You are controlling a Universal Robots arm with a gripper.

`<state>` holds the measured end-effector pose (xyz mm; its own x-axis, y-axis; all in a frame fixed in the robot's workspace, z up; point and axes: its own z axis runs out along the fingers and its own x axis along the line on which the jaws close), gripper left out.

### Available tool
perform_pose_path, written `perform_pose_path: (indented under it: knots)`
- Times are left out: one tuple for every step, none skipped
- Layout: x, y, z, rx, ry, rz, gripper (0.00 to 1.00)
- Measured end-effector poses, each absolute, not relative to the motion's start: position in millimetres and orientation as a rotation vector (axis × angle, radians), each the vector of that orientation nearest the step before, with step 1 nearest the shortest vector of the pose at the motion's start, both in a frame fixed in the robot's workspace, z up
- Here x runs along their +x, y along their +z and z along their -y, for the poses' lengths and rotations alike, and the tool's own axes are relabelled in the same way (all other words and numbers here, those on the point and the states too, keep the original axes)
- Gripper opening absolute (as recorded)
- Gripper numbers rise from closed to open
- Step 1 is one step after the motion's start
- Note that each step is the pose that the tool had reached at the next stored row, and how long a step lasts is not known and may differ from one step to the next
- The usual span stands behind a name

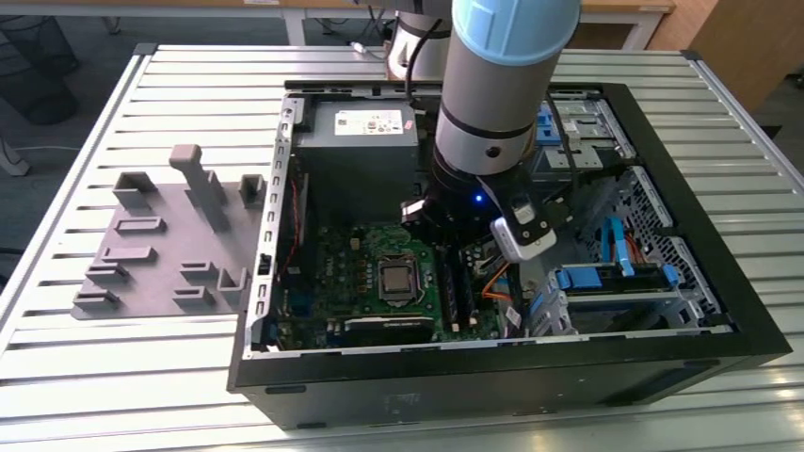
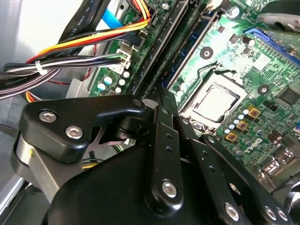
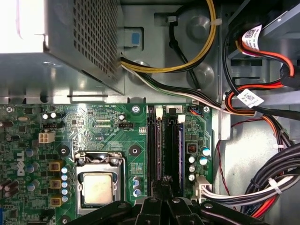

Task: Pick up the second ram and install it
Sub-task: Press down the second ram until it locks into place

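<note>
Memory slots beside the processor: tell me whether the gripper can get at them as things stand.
Probably yes. The gripper hangs directly over the memory slots in the open case; the cables lie off to one side, and nothing shows between.

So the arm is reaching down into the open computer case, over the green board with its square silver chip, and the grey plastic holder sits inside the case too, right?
Not quite. The grey plastic holder sits outside the computer case, on the slatted table at the exterior view's left. The rest is right: the arm reaches down into the case, over the green board with its square silver chip.
</note>
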<state>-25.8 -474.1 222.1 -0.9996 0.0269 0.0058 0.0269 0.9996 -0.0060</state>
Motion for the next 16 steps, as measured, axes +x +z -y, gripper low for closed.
perform_pose_path:
  knots:
    - [-25.8,221.6,474.1,-0.042,0.009,3.135,0.11]
    - [-25.8,221.2,474.1,-0.042,0.01,3.135,0.11]
    - [-25.8,220.9,474.2,-0.042,0.01,3.135,0.11]
    - [-25.8,220.5,474.2,-0.042,0.01,3.135,0.11]
    - [-25.8,220.2,474.2,-0.042,0.01,3.135,0.11]
    - [-25.8,219.7,474.2,-0.042,0.01,3.135,0.11]
    - [-25.8,219.2,474.2,-0.042,0.01,3.135,0.11]
    - [-25.8,218.7,474.2,-0.042,0.01,3.135,0.11]
    - [-25.7,218.2,474.1,-0.042,0.01,3.135,0.11]
    - [-25.8,217.5,474.2,-0.042,0.009,3.135,0.11]
    - [-25.8,216.5,474.2,-0.042,0.01,3.135,0.11]
    - [-25.8,215.5,474.2,-0.042,0.011,3.135,0.11]
    - [-25.8,214.8,474.2,-0.042,0.012,3.135,0.11]
    - [-25.8,214.8,474.2,-0.042,0.012,3.135,0.11]
    - [-25.8,214.8,474.2,-0.042,0.011,3.135,0.11]
    - [-25.7,216.2,474.0,-0.042,0.01,3.135,0.11]
